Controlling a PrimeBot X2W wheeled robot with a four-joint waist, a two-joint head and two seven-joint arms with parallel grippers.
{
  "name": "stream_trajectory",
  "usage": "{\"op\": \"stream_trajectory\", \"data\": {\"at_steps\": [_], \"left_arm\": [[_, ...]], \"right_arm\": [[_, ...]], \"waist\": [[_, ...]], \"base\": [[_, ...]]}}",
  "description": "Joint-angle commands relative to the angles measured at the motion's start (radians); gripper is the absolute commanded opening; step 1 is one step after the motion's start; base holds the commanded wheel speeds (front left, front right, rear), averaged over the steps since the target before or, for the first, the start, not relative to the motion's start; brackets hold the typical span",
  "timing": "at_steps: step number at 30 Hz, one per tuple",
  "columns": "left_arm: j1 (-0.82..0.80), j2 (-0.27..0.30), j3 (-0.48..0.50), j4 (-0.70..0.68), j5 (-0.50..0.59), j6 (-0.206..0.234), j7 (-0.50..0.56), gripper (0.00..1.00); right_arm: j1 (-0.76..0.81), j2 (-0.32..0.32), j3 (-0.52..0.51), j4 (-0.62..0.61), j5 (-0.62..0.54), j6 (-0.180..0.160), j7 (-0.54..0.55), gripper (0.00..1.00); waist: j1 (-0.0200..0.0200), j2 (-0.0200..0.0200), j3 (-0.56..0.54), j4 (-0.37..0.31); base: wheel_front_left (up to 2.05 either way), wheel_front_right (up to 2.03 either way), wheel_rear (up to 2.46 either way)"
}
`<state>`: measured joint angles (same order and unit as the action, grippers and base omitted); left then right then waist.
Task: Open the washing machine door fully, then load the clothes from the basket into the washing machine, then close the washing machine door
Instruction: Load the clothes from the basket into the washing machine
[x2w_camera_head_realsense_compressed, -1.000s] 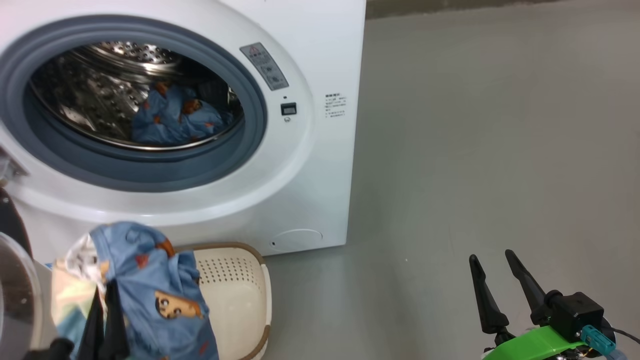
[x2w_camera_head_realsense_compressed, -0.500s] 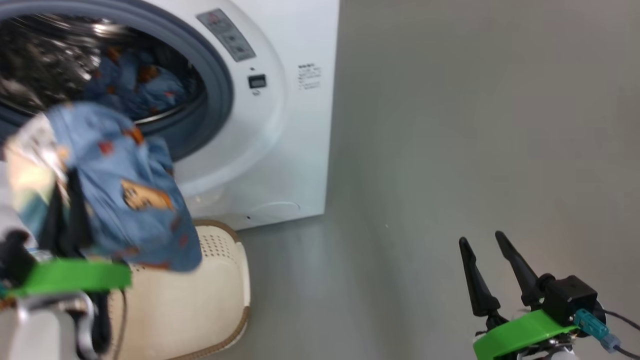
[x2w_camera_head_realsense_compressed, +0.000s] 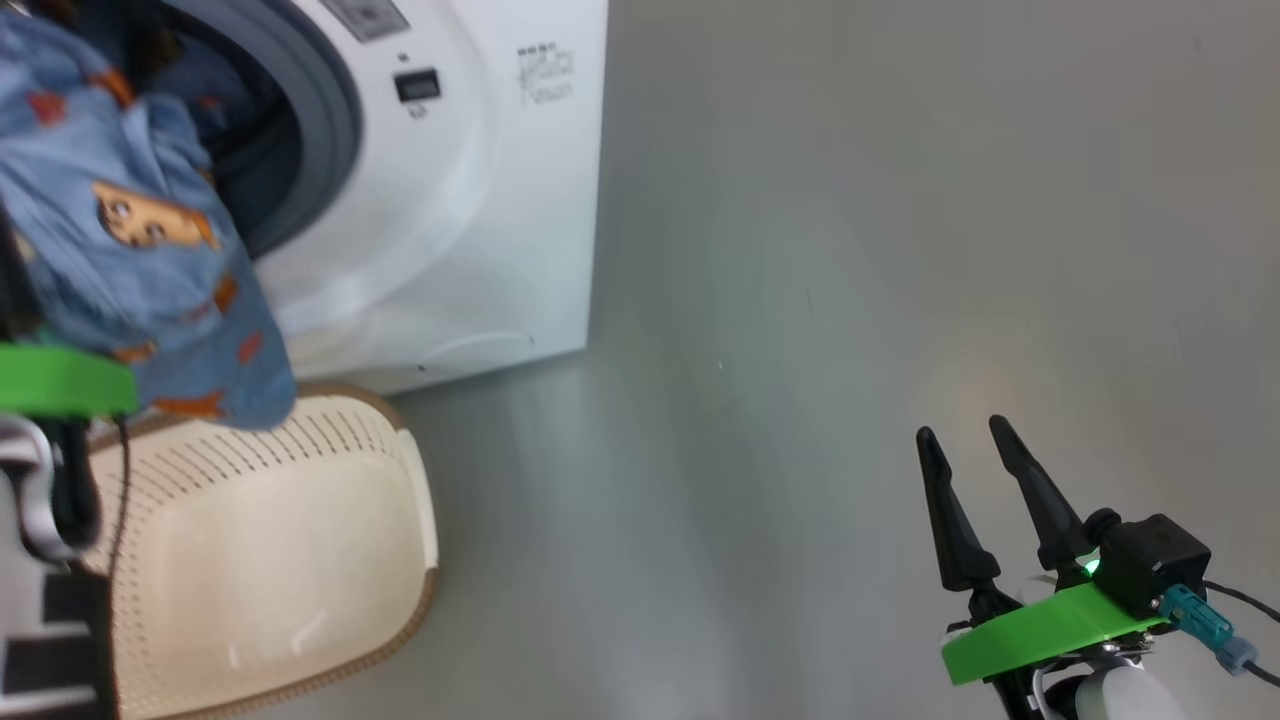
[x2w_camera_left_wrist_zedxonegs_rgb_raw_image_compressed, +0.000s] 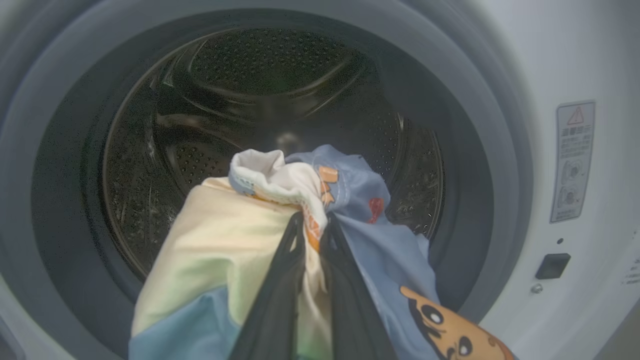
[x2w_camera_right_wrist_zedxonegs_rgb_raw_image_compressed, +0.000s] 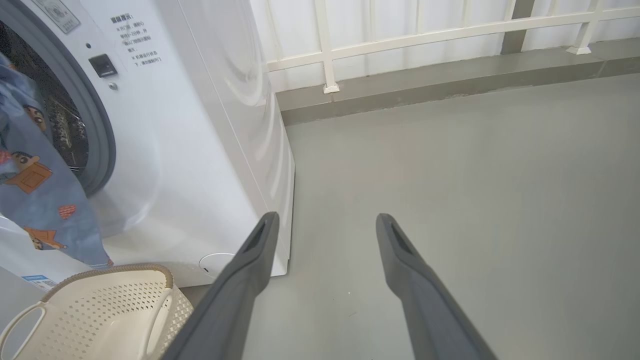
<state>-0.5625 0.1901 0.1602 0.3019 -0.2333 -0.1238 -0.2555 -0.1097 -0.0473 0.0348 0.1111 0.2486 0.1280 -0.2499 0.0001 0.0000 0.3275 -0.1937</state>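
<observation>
The left gripper (x2w_camera_left_wrist_zedxonegs_rgb_raw_image_compressed: 312, 220), pinched shut on the clothes (x2w_camera_left_wrist_zedxonegs_rgb_raw_image_compressed: 370, 220), holds the bundle before the open mouth of the washing machine (x2w_camera_head_realsense_compressed: 480, 200), with the steel drum (x2w_camera_left_wrist_zedxonegs_rgb_raw_image_compressed: 270, 70) straight ahead. The basket (x2w_camera_head_realsense_compressed: 280, 560) sits just below on the grey floor (x2w_camera_head_realsense_compressed: 800, 300). The right gripper (x2w_camera_head_realsense_compressed: 958, 428) hangs well aside, spread wide and empty. A white railing (x2w_camera_right_wrist_zedxonegs_rgb_raw_image_compressed: 425, 35) lines the room's edge.

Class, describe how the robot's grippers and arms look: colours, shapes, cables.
The right gripper and left gripper each carry two long, tapered dark jaws on a bright green bracket. The right also has a black box, teal connector and dark cable.
</observation>
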Motion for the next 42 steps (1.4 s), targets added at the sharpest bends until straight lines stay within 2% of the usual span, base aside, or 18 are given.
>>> {"op": "stream_trajectory", "data": {"at_steps": [1, 10, 16, 19, 27, 32, 37, 42], "left_arm": [[-0.054, 0.052, 0.024, -0.006, 0.001, -0.005, -0.006, 0.00], [-0.253, 0.131, -0.025, 0.153, -0.017, -0.007, 0.000, 0.00], [-0.412, 0.178, -0.065, 0.276, -0.039, -0.007, 0.101, 0.00], [-0.506, 0.203, -0.087, 0.352, -0.060, -0.007, 0.187, 0.00], [-0.643, 0.239, -0.149, 0.438, -0.077, -0.007, 0.268, 0.00], [-0.732, 0.255, -0.183, 0.453, -0.050, -0.005, 0.207, 0.00], [-0.807, 0.271, -0.230, 0.436, 0.016, -0.001, 0.047, 0.00], [-0.836, 0.266, -0.248, 0.379, 0.059, 0.019, -0.003, 0.00]], "right_arm": [[-0.026, -0.003, 0.028, -0.027, 0.007, 0.003, -0.012, 1.00], [-0.060, -0.003, 0.043, -0.039, 0.039, 0.003, -0.012, 1.00], [-0.075, -0.003, 0.047, -0.044, 0.059, 0.003, -0.012, 1.00], [-0.082, -0.003, 0.053, -0.048, 0.069, 0.003, -0.012, 1.00], [-0.091, -0.003, 0.060, -0.059, 0.081, 0.003, -0.012, 1.00], [-0.095, -0.003, 0.069, -0.064, 0.093, 0.003, -0.012, 1.00], [-0.100, -0.003, 0.096, -0.062, 0.117, 0.003, -0.012, 1.00], [-0.102, -0.003, 0.110, -0.069, 0.125, 0.003, -0.012, 1.00]], "waist": [[-0.0001, 0.0000, 0.072, -0.029], [-0.0001, 0.0000, 0.201, -0.038], [-0.0001, 0.0000, 0.279, -0.033], [-0.0001, 0.0000, 0.318, -0.033], [-0.0001, 0.0000, 0.384, -0.034], [-0.0001, 0.0000, 0.429, -0.041], [-0.0001, 0.0000, 0.469, -0.056], [-0.0001, 0.0000, 0.486, -0.065]], "base": [[0.00, 0.00, 0.00], [0.00, 0.00, 0.00], [0.00, 0.00, 0.00], [0.00, 0.00, 0.00], [0.00, 0.00, 0.00], [0.00, 0.00, 0.00], [0.00, 0.00, 0.00], [0.00, 0.00, 0.00]]}}
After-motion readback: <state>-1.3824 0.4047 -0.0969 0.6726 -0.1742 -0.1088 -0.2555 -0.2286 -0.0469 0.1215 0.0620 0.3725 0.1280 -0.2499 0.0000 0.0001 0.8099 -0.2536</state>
